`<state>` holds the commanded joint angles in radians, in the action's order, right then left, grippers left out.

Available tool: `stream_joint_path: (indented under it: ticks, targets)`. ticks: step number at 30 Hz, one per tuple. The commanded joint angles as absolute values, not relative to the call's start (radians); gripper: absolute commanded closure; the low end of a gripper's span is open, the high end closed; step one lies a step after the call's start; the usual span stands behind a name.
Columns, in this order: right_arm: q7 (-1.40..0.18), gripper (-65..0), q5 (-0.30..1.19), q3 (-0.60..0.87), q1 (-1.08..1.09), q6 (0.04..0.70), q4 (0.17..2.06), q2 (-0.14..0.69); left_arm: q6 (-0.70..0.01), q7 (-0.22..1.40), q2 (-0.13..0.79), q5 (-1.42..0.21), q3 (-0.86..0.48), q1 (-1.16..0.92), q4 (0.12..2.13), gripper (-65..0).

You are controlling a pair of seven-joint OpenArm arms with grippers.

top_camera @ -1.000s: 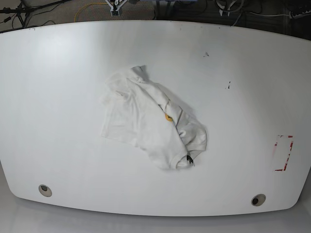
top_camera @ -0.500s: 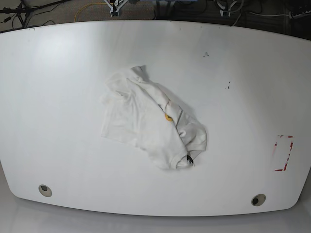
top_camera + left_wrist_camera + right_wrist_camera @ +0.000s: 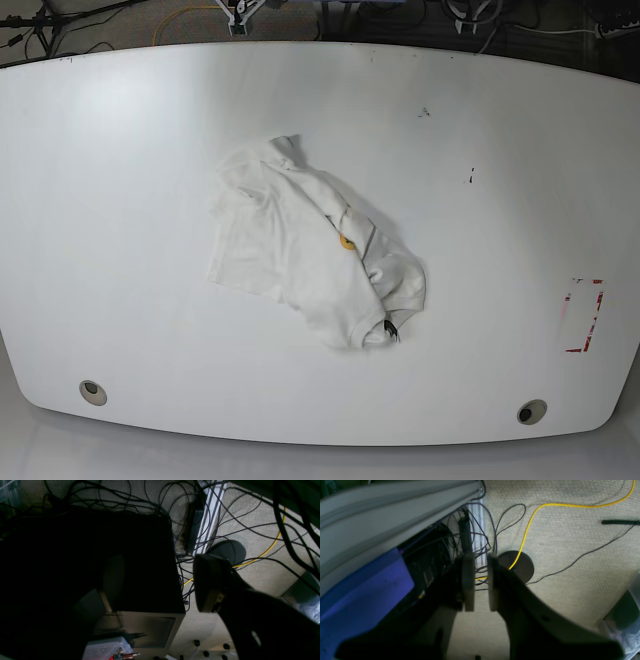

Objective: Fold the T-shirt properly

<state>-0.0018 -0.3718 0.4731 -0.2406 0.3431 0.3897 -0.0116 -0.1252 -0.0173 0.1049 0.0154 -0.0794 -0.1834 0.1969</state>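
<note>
White crumpled cotton T-shirt [image 3: 310, 252] lies bunched near centre of white tabletop [image 3: 120, 200], small yellow-orange emblem [image 3: 347, 241] up, black neck tag [image 3: 391, 329] at near edge. Neither arm over tabletop. Right gripper [image 3: 478, 582]: fingers nearly closed, narrow gap, nothing held, above beige carpet floor [image 3: 570, 542] with yellow cable [image 3: 527, 530]. Left gripper [image 3: 160, 585]: one finger [image 3: 208, 582] clear, other lost in shadow; wide apart, empty.
</note>
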Motion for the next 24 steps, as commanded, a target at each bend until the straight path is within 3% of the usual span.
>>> stream_joint_path:
  ticks: [24]
  targets:
    - [0.002,-8.6,-0.372,0.473,-0.248,0.344,0.395,-0.012,-0.124,-0.017,0.105,0.012,-0.079,-0.173,0.195,-40.5]
